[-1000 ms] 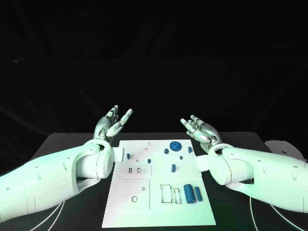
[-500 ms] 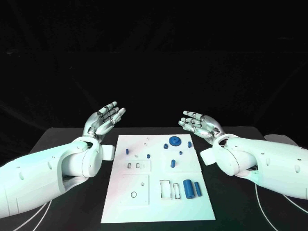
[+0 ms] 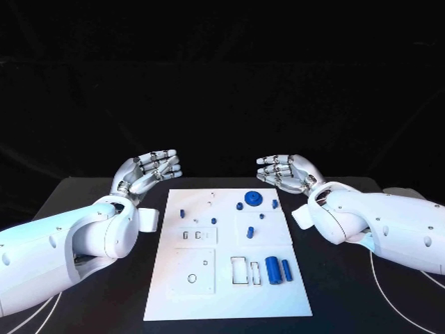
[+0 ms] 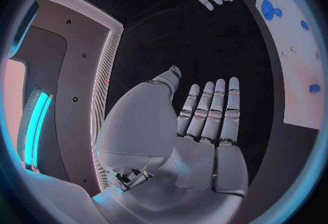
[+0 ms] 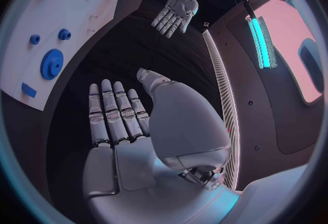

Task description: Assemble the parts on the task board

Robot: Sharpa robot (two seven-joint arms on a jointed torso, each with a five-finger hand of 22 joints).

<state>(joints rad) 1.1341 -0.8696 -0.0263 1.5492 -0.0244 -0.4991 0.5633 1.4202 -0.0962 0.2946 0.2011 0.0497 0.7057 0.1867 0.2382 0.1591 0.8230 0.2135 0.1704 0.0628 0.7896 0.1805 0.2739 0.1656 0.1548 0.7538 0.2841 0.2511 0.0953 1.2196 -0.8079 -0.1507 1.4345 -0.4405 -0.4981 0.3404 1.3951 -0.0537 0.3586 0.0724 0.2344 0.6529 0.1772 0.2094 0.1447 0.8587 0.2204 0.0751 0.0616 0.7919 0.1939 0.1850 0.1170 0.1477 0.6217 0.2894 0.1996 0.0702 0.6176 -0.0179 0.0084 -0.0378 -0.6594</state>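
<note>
The white task board (image 3: 213,292) lies in the middle of the black table. On it sit a blue gear (image 3: 252,197), several small blue pegs (image 3: 249,232) and two blue cylinders (image 3: 272,271) near its right side. My left hand (image 3: 150,168) hovers beyond the board's far left corner, palm turned inward, fingers close together and holding nothing. My right hand (image 3: 286,170) hovers beyond the far right corner, likewise empty. The left wrist view shows my left hand (image 4: 205,120) flat with the board (image 4: 300,65) off to one side. The right wrist view shows my right hand (image 5: 119,120) flat near the gear (image 5: 51,64).
The black table (image 3: 343,299) extends on both sides of the board. White cables (image 3: 403,306) lie on the table at the right. Outlined slots (image 3: 240,270) and holes (image 3: 192,278) mark the board's near half.
Both hands have turned from upright toward palms facing each other, fingers bending forward. The camera view has shifted slightly. The parts on the board have not moved.
</note>
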